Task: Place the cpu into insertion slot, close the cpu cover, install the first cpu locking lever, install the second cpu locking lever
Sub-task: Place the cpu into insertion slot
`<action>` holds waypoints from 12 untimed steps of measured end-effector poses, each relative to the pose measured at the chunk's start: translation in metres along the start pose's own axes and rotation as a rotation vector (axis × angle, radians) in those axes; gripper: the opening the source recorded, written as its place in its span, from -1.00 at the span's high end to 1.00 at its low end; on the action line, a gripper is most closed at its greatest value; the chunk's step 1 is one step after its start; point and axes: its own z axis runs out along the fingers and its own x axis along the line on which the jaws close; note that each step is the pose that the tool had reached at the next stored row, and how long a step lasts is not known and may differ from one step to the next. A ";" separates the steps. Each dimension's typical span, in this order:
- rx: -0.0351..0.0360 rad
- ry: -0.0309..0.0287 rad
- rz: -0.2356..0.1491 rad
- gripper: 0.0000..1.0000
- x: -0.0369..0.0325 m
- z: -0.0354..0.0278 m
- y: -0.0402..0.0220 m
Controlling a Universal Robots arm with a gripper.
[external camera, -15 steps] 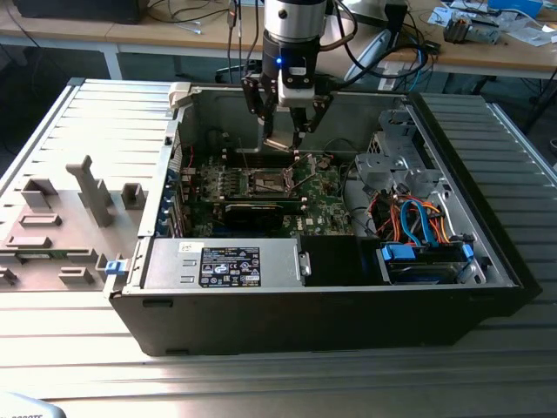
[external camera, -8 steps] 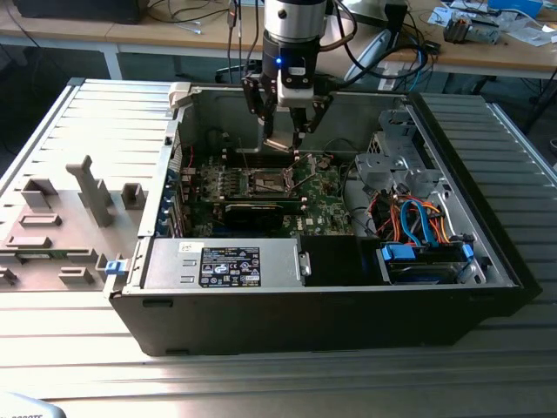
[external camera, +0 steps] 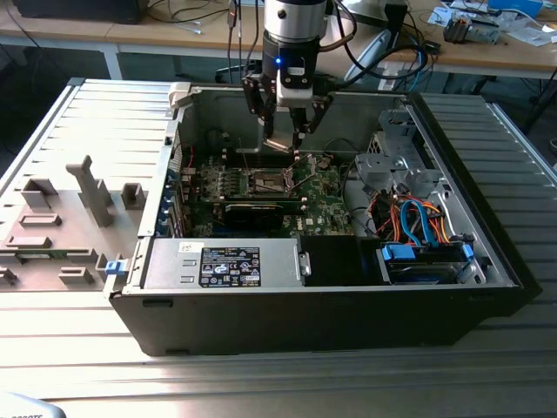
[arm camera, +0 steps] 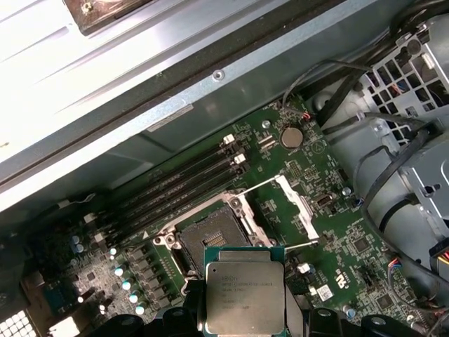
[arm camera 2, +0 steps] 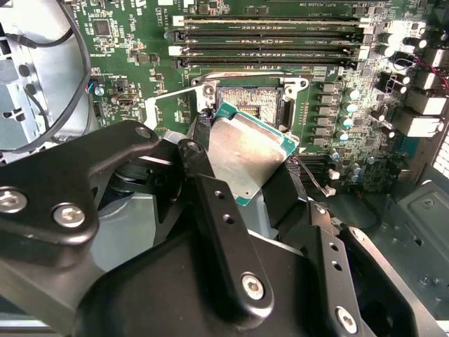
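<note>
My gripper [external camera: 285,144] hangs inside the open computer case, just above the motherboard's insertion slot [external camera: 268,181]. In both wrist views its black fingers [arm camera 2: 203,161] are shut on the cpu [arm camera 2: 249,151], a silver-topped square chip [arm camera: 245,291] held by its edges. The chip hovers over the bare socket [arm camera 2: 249,105] [arm camera: 210,235] and stands apart from it, slightly tilted. The cpu cover [arm camera: 296,207] [arm camera 2: 165,98], a silver frame plate, is swung open beside the socket. Thin wire locking levers [arm camera 2: 238,73] [arm camera: 259,184] stand unlatched at the socket's edges.
Empty memory slots [arm camera 2: 266,38] run alongside the socket. A power supply [external camera: 226,261] sits at the case's front, and a drive cage with blue and orange cables [external camera: 418,226] is on the exterior view's right. A grey fixture plate [external camera: 70,209] lies outside on the left.
</note>
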 end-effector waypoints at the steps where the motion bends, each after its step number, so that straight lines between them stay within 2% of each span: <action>1: 0.0002 -0.0001 0.001 -0.09 0.0000 0.0000 0.0000; 12: 0.0034 -0.0017 0.024 -0.09 0.0000 0.0004 0.0000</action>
